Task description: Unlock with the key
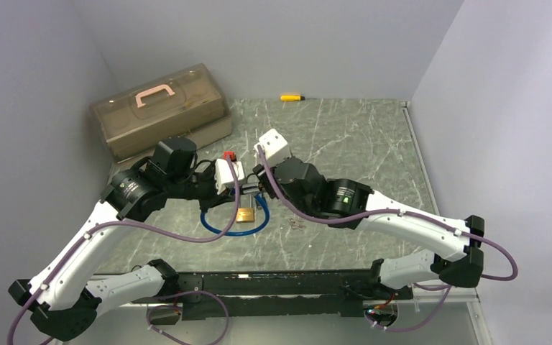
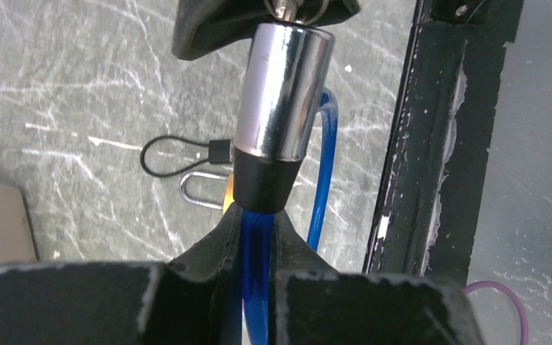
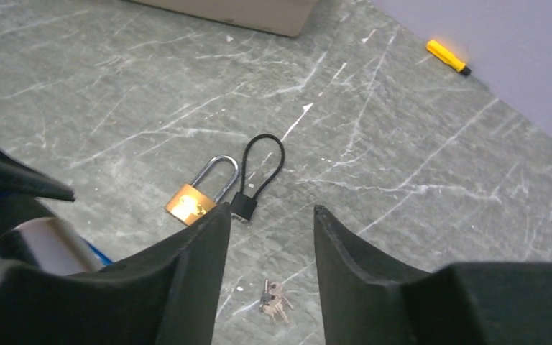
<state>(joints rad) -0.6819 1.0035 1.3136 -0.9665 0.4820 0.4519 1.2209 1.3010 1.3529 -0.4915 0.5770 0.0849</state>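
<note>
The cable lock (image 2: 282, 93) has a chrome barrel, a black collar and a blue cable (image 2: 323, 172) that curves around the brass padlock (image 3: 190, 203). The barrel is raised, tilted, over the padlock, with what looks like a ringed key (image 2: 282, 7) at its far end. A bunch of keys (image 3: 273, 298) lies flat near the padlock.

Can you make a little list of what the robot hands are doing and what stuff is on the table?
left gripper: shut on the blue cable lock, just under its shiny barrel
right gripper: open, holding nothing
lying on the table: brass padlock, black loop lock, bunch of keys
far edge: yellow tool
back left: brown box with a pink handle
</note>
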